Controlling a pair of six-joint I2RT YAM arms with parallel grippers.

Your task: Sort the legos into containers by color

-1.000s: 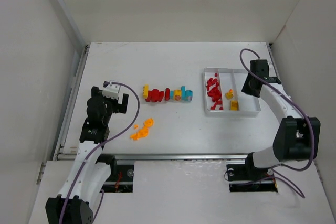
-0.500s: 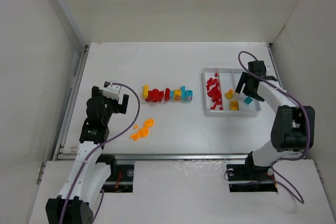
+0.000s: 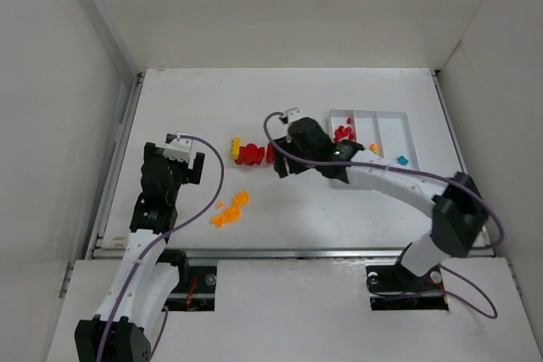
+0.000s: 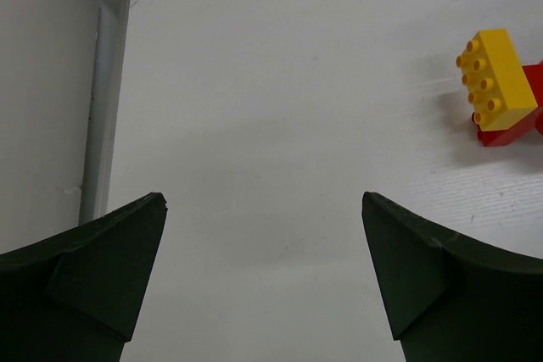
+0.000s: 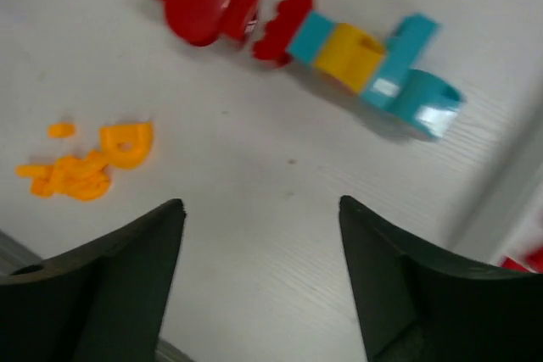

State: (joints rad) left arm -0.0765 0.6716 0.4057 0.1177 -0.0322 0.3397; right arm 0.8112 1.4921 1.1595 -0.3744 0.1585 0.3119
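A row of legos in red, yellow and cyan lies mid-table. Its left end, a yellow brick on a red one, shows in the left wrist view. My right gripper hangs open and empty just in front of the row, hiding its right end from above. Small orange legos lie in a loose pile nearer the front. The white tray holds red legos on the left, two yellow ones in the middle and a cyan one on the right. My left gripper is open over bare table left of the row.
White walls enclose the table on the left, back and right. A metal rail runs along the front edge. The right arm stretches across the tray's near part. A wall seam shows left of my left gripper.
My right gripper opened over the tray's right compartment and left a cyan lego there. That arm then swung left to the lego row. The left arm has barely moved.
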